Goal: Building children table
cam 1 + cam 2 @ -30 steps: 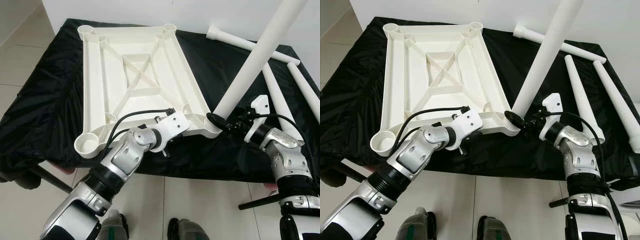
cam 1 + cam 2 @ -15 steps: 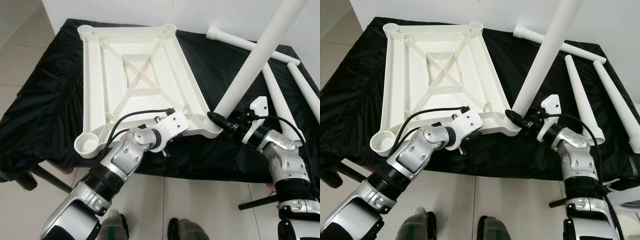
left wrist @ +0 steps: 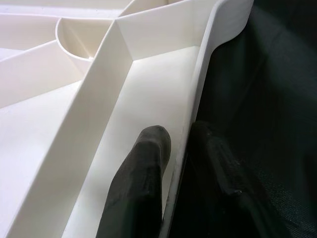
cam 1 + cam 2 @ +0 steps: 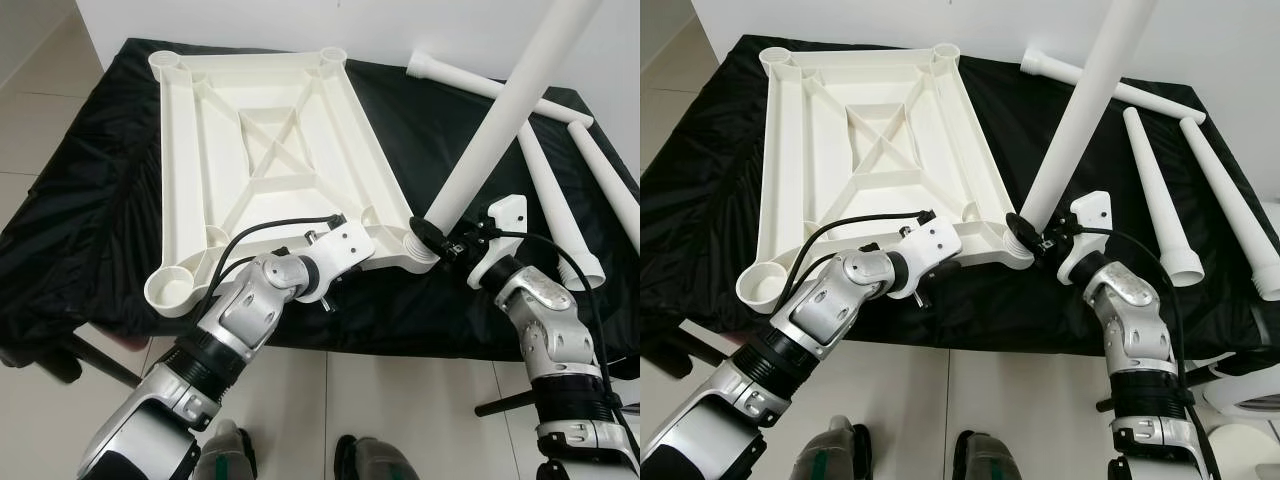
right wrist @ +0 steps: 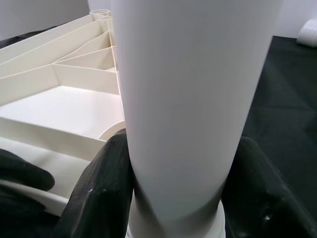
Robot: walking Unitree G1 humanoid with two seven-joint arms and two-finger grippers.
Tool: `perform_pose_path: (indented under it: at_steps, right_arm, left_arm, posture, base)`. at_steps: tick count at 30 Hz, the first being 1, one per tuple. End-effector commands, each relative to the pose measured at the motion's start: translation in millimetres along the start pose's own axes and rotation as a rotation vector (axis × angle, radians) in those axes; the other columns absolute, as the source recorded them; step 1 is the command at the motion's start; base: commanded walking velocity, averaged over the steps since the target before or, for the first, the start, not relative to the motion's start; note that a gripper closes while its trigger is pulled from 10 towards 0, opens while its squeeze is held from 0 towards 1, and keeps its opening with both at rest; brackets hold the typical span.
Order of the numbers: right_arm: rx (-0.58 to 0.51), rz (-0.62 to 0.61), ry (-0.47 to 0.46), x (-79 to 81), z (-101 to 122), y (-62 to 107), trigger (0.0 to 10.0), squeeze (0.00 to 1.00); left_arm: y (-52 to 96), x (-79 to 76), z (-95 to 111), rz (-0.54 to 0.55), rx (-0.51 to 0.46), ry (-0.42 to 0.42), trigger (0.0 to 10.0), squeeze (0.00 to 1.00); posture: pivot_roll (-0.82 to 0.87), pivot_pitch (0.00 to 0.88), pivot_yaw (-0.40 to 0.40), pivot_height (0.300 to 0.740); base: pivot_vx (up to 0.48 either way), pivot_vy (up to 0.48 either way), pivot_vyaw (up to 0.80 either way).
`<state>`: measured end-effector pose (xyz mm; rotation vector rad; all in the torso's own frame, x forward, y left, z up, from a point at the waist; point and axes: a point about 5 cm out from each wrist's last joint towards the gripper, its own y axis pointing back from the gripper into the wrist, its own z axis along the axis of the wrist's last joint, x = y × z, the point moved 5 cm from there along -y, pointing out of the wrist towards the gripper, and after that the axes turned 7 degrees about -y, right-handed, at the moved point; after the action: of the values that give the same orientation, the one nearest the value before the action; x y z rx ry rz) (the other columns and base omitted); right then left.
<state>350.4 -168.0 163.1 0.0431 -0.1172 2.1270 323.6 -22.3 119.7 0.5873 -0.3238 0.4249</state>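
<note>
A white plastic tabletop [image 4: 270,160] lies upside down on a table under a black cloth [image 4: 90,200]. The left gripper [image 3: 173,148] pinches the near rim of the tabletop, one finger [image 3: 143,173] inside the rim and the other outside. The right gripper [image 5: 173,198] has its fingers [image 5: 99,193] closed around the bottom of a long white leg [image 4: 500,120]. That leg stands tilted in the near right corner socket [image 4: 420,250] of the tabletop. Three more white legs [image 4: 1155,190] lie flat on the cloth to the right.
</note>
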Motion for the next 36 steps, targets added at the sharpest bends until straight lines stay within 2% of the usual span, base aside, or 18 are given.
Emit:
perform_pose_path:
  at_steps: [1, 7, 12, 16, 21, 22, 23, 26, 29, 36]
  right_arm:
    - [-0.058, 0.063, -0.015, 20.2, 13.1, -9.6, 10.0, 0.0]
    - [-0.086, -0.015, -0.02, 32.4, 13.8, -17.8, 10.0, 0.0]
    - [-0.105, -0.073, -0.059, 47.3, 5.2, -23.7, 10.0, 0.0]
    - [-0.12, -0.15, -0.082, 52.5, -0.2, -26.3, 10.0, 0.0]
    - [-0.131, -0.198, -0.099, 53.6, -0.8, -27.8, 10.0, 0.0]
    - [-0.139, -0.267, -0.093, 54.3, -1.2, -29.3, 10.0, 0.0]
    - [-0.139, -0.267, -0.093, 54.3, -1.2, -29.3, 10.0, 0.0]
    - [-0.158, -0.371, -0.094, 53.2, -0.6, -29.6, 10.0, 0.0]
    - [-0.158, -0.407, -0.07, 52.5, -1.2, -29.8, 10.0, 0.0]
    - [-0.143, -0.485, -0.084, 49.5, -6.3, -29.5, 10.0, 0.0]
  left_arm:
    - [-6.7, -17.0, 5.5, -0.075, -0.021, -0.017, 10.0, 0.0]
    - [-6.4, -17.0, 5.1, -0.075, -0.02, -0.019, 10.0, 0.0]
    - [-6.1, -17.7, 5.1, -0.078, -0.02, -0.022, 10.0, 0.0]
    - [-6.1, -18.6, 4.8, -0.081, -0.018, -0.025, 10.0, 0.0]
    - [-6.3, -19.0, 4.9, -0.083, -0.018, -0.025, 10.0, 0.0]
    - [-6.9, -20.8, 5.3, -0.087, -0.02, -0.026, 10.0, 0.0]
    - [-6.9, -20.8, 5.3, -0.087, -0.02, -0.026, 10.0, 0.0]
    - [-7.6, -22.3, 5.6, -0.09, -0.021, -0.026, 10.0, 0.0]
    - [-7.8, -22.4, 5.6, -0.089, -0.022, -0.025, 10.0, 0.0]
    - [-7.8, -23.2, 5.4, -0.088, -0.022, -0.022, 10.0, 0.0]
  posture:
    - [-0.03, 0.102, -0.049, 0.74]
    - [-0.03, 0.098, -0.048, 0.74]
    - [-0.02, 0.093, -0.046, 0.74]
    - [-0.02, 0.091, -0.046, 0.74]
    - [-0.02, 0.089, -0.046, 0.74]
    - [-0.02, 0.084, -0.05, 0.74]
    - [-0.02, 0.084, -0.05, 0.74]
    - [-0.02, 0.081, -0.052, 0.74]
    - [-0.02, 0.079, -0.053, 0.74]
    - [-0.02, 0.08, -0.058, 0.74]
  base:
    - [0.0, 0.0, 0.0]
    - [0.0, 0.0, 0.0]
    - [0.0, 0.0, 0.0]
    - [0.0, 0.0, 0.0]
    - [0.0, 0.0, 0.0]
    - [0.0, 0.0, 0.0]
    - [0.0, 0.0, 0.0]
    - [0.0, 0.0, 0.0]
    - [0.0, 0.0, 0.0]
    - [0.0, 0.0, 0.0]
